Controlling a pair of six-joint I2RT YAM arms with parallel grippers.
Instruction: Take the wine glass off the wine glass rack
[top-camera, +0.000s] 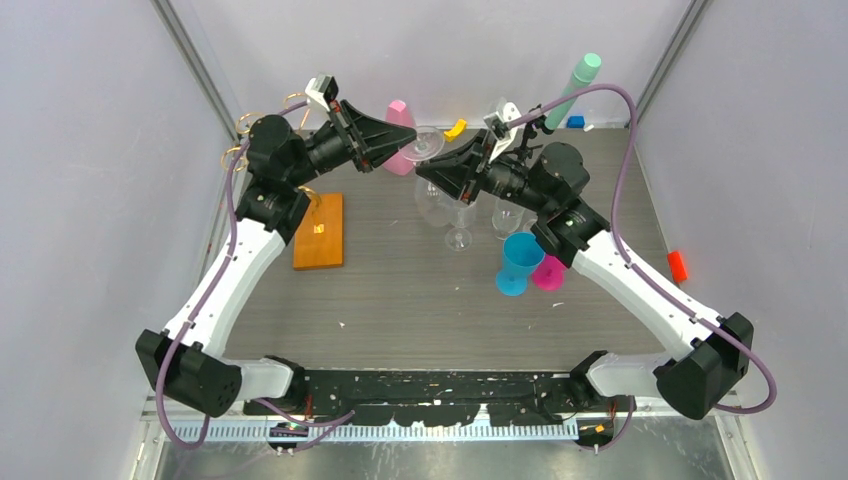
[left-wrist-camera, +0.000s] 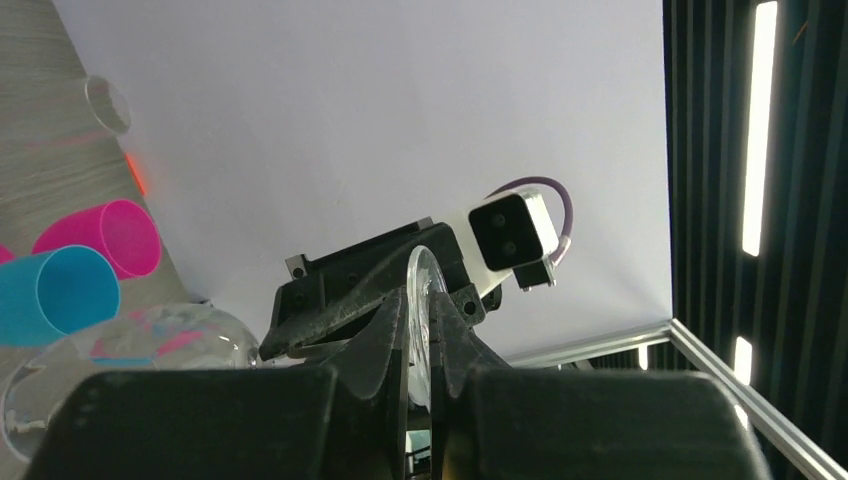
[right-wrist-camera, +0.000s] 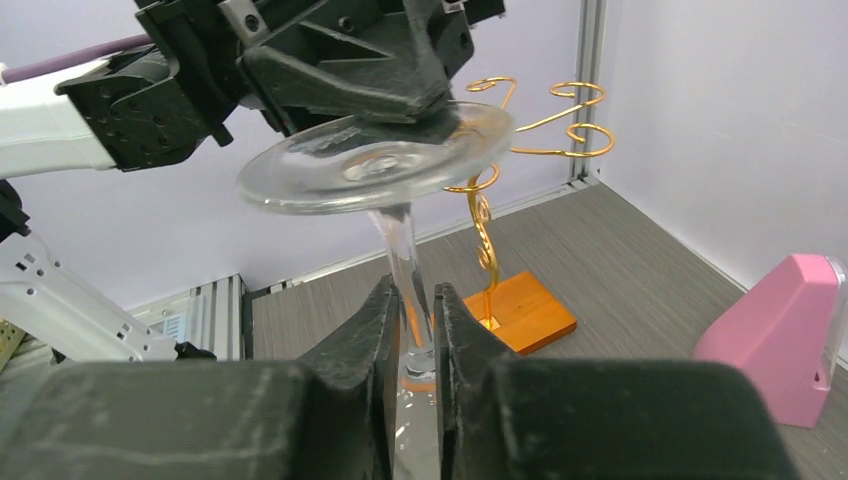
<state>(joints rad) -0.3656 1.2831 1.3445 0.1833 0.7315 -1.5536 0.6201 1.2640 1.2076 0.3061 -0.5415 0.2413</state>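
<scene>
The wine glass (top-camera: 425, 145) hangs far centre, the wine glass rack (top-camera: 319, 230) to its left, two cups (top-camera: 518, 263) nearer, right

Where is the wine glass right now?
In the right wrist view the wine glass hangs mid-air, off the gold rack behind it, its foot pinched by the left tool, its stem by the right tool.

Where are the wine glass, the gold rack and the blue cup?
Wine glass (right-wrist-camera: 405, 250): right wrist view, on its stem.
Rack (right-wrist-camera: 520, 313): right wrist view, on its wooden base.
Blue cup (top-camera: 520, 254): top view, on its side.
</scene>
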